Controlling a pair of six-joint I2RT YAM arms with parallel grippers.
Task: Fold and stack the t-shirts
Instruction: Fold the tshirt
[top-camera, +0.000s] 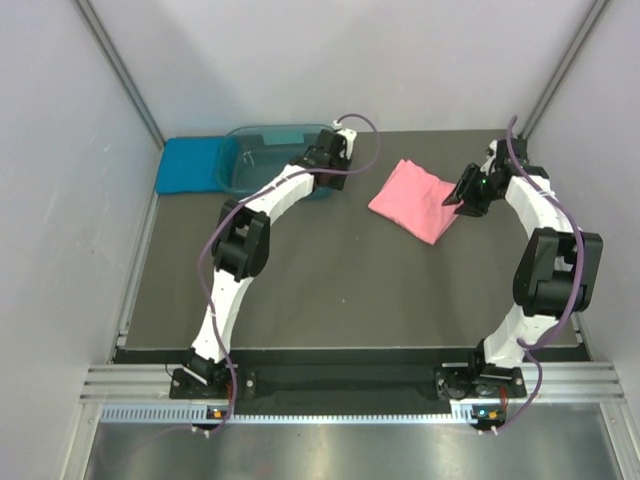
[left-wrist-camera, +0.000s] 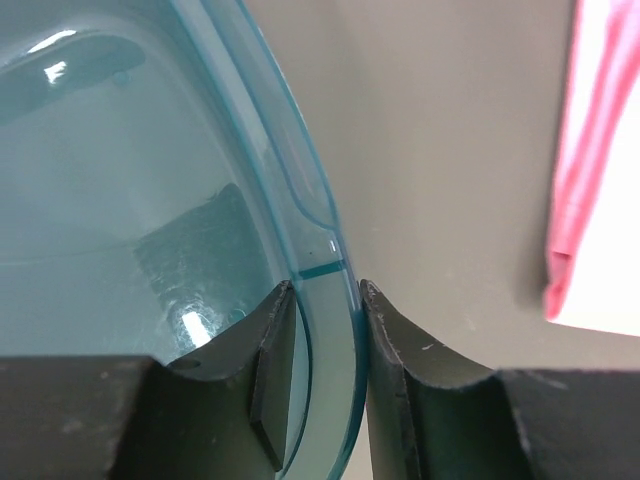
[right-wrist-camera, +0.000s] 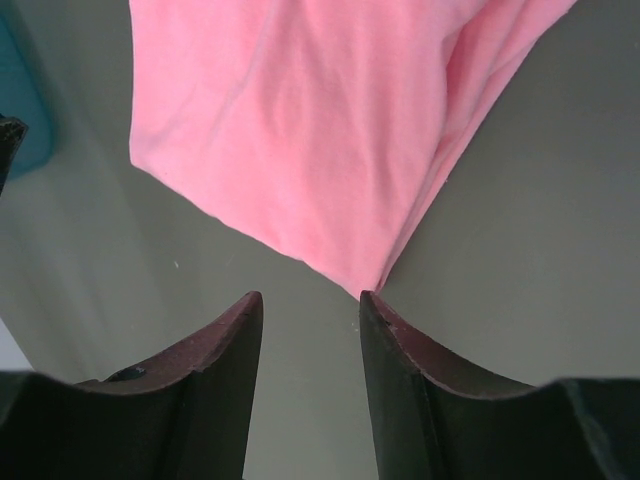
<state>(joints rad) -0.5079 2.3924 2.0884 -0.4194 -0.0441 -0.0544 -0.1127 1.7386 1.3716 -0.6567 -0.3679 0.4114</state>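
Observation:
The salmon-pink t-shirt (top-camera: 415, 198) lies folded on the dark table, right of centre. It also shows in the right wrist view (right-wrist-camera: 320, 120) and at the right edge of the left wrist view (left-wrist-camera: 600, 150). The teal-blue t-shirt (top-camera: 190, 163) lies folded at the far left corner. My right gripper (top-camera: 462, 195) is slightly open and empty, its tips (right-wrist-camera: 310, 295) just short of a corner of the pink shirt. My left gripper (top-camera: 325, 160) is closed on the right rim of the see-through tub (left-wrist-camera: 300, 180), one finger inside and one outside (left-wrist-camera: 325, 285).
The dark teal plastic tub (top-camera: 270, 155) stands at the back, between the teal-blue shirt and the pink one. Grey walls close in the table on the left, back and right. The table's front edge runs along the arm bases (top-camera: 340, 350).

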